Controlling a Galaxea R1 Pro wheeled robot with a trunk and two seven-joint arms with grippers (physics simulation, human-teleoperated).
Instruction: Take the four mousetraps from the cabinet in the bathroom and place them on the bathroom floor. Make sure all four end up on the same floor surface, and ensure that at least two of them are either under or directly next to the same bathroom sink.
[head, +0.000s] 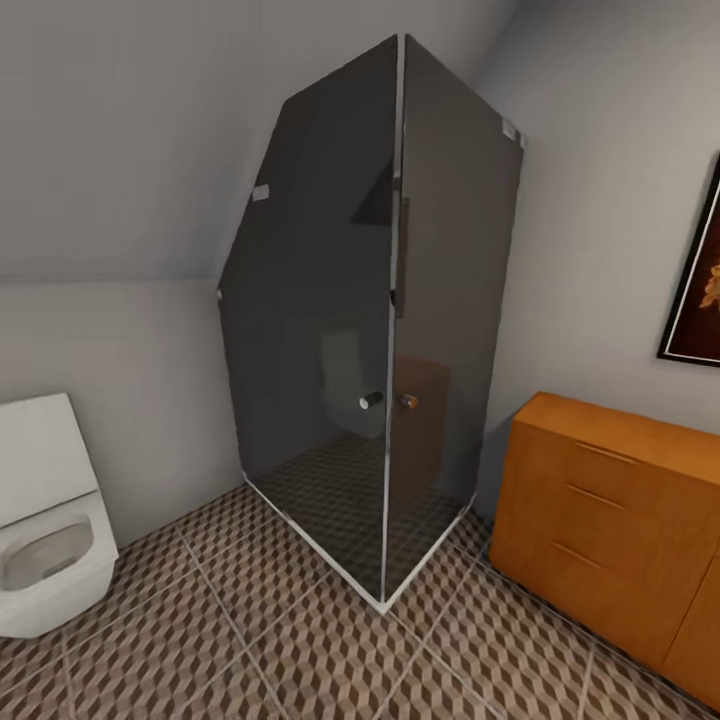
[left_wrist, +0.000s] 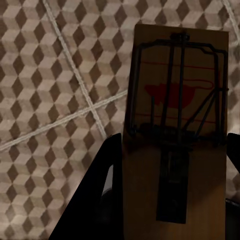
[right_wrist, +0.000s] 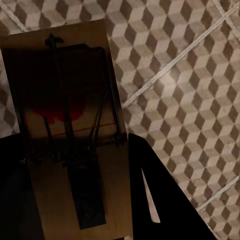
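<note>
You have a mousetrap (left_wrist: 177, 130) clamped in your left gripper (left_wrist: 172, 200) and a second mousetrap (right_wrist: 70, 135) in your right gripper (right_wrist: 75, 200): flat wooden boards with dark wire and a red mark. Both hang above the cube-patterned bathroom floor (head: 300, 650); none looks placed yet, and the orange-brown cabinet (head: 600, 520) stands nearby.

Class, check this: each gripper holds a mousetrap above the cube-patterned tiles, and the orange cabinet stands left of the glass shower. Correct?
Not quite. The head view shows the cabinet right of the shower; the toilet is left. Each wrist view does show a held mousetrap above the tiles.
</note>
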